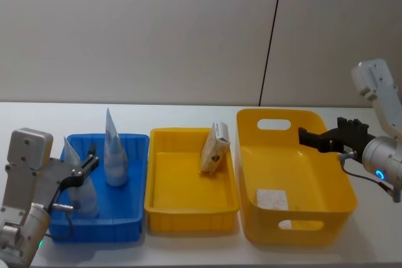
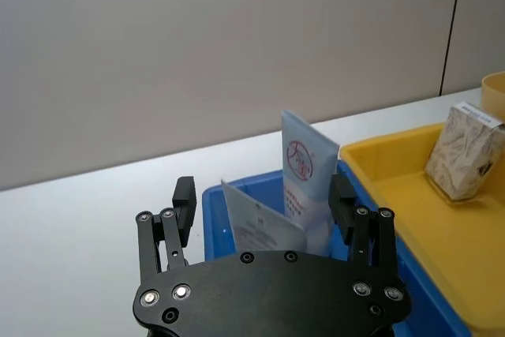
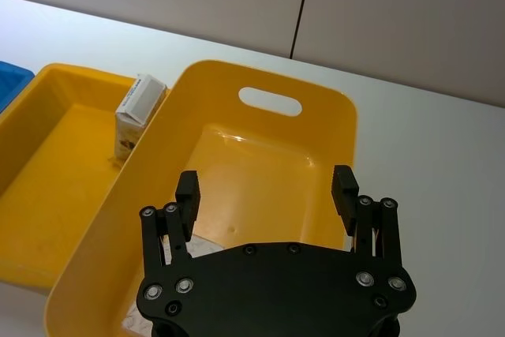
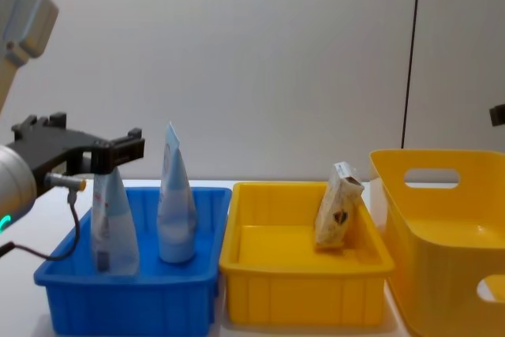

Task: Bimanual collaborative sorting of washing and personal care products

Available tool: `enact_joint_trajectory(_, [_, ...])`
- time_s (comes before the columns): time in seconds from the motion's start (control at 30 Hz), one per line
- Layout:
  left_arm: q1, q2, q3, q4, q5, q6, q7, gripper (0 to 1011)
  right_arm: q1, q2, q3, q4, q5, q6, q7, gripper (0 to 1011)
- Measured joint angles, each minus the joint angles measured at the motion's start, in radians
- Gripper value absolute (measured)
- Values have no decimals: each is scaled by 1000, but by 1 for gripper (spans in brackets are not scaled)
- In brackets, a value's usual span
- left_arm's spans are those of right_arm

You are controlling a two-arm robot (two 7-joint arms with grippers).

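Two pale bluish-white pouches stand upright in the blue bin (image 1: 135, 174): a near pouch (image 1: 70, 152) (image 4: 110, 226) and a far pouch (image 1: 115, 155) (image 4: 177, 211). My left gripper (image 1: 88, 166) (image 2: 263, 195) (image 4: 130, 147) is open and short of the pouches, with neither between its fingers. A tan packet (image 1: 215, 150) (image 4: 338, 209) leans in the shallow yellow tray (image 1: 188, 180). My right gripper (image 1: 308, 137) (image 3: 267, 187) hovers open and empty over the deep yellow bin (image 1: 314, 186). A flat white package (image 1: 271, 199) lies on that bin's floor.
The three containers stand side by side on a white table (image 1: 188, 111), blue at the left and the deep handled bin at the right. A plain wall rises behind the table. Bare tabletop runs behind the containers.
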Motion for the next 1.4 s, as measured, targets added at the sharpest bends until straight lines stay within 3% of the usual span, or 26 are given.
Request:
enact_joint_trajectory(0.8, [-4, -49, 7, 114, -11, -43, -50, 1001, 0, 0, 0, 0, 0, 0, 0, 1004])
enact_joint_trajectory(1.4, [-39, -76, 30, 179, 46, -45, -50, 1001, 0, 0, 0, 0, 0, 0, 0, 1004])
